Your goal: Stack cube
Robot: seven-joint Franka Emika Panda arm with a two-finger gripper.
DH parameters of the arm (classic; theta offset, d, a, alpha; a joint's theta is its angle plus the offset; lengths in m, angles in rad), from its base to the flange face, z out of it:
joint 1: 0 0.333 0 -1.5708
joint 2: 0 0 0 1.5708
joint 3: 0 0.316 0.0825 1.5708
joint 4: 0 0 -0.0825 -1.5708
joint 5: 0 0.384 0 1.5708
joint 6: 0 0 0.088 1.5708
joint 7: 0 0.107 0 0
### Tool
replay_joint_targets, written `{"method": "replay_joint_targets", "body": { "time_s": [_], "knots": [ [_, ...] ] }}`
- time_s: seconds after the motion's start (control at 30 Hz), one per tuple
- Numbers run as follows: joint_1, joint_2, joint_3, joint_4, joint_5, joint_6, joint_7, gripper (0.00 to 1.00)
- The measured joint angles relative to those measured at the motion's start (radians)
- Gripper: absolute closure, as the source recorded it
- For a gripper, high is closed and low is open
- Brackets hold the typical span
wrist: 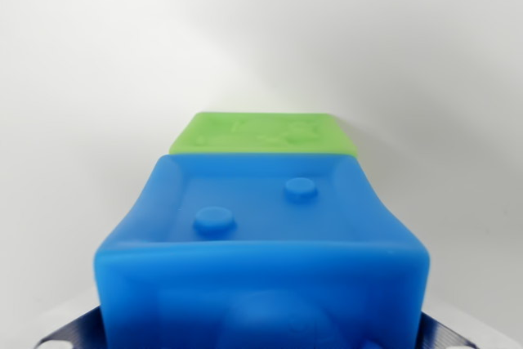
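Observation:
A blue cube [261, 234] fills the lower half of the wrist view, very close to the camera, with two round studs on its upper face. Dark ridged fingertips [69, 334] show at both bottom corners, pressed against the cube's sides, so my gripper [261, 339] is shut on the blue cube. Just beyond the blue cube's far edge lies a green cube [265, 134]; only its embossed face shows, the rest is hidden behind the blue one. Whether the two cubes touch cannot be told.
A plain white surface [98, 79] surrounds the cubes on all sides, with no other objects in view.

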Motion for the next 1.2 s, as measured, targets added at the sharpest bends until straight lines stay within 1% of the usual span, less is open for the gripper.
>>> {"method": "replay_joint_targets", "body": {
  "time_s": [0.93,1.2],
  "knots": [
    [0.000,0.003,0.000,0.001,0.000,0.000,0.000,0.00],
    [0.000,-0.018,0.000,-0.002,0.000,-0.015,0.000,0.00]
  ]
}}
